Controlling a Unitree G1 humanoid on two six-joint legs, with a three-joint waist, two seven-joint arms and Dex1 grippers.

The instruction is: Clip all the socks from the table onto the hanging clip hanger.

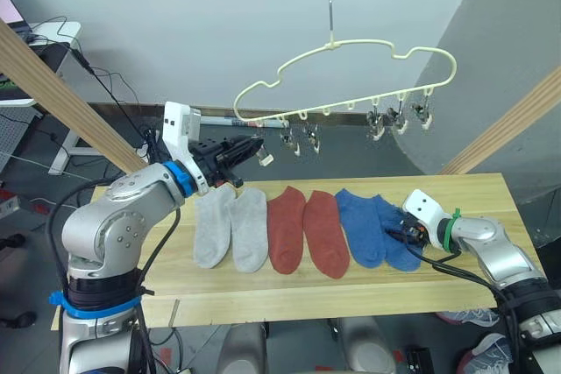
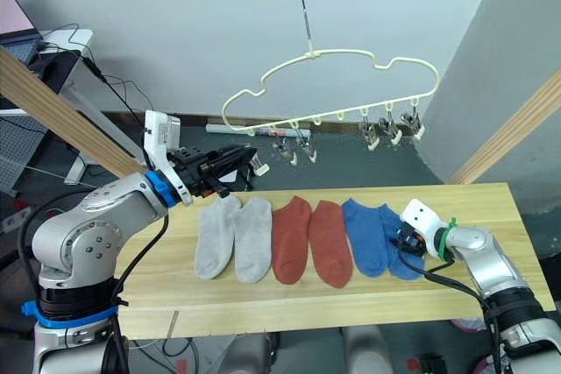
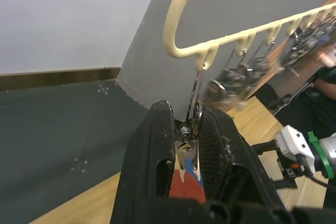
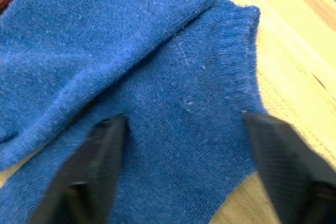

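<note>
Left claw (image 3: 186, 153) is pinching a small metal clip (image 3: 190, 145) on the pale yellow wire hanger (image 1: 351, 72), right claw (image 4: 184, 177) is closing on a soft blue sock (image 1: 394, 238), and all six socks are lying unclipped on the wooden bench (image 1: 473, 190).

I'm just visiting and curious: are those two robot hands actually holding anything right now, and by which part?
The left gripper pinches a metal clip on the clip hanger, around its lower jaws. The right gripper is closing on a blue sock, holding nothing.

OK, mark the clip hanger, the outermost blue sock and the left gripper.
clip hanger (image 1: 368, 42): left eye view, top of its wavy yellow outline.
outermost blue sock (image 4: 184, 129): right wrist view, middle of its fabric.
left gripper (image 3: 187, 148): left wrist view, between its fingertips, closed on a metal clip.
</note>
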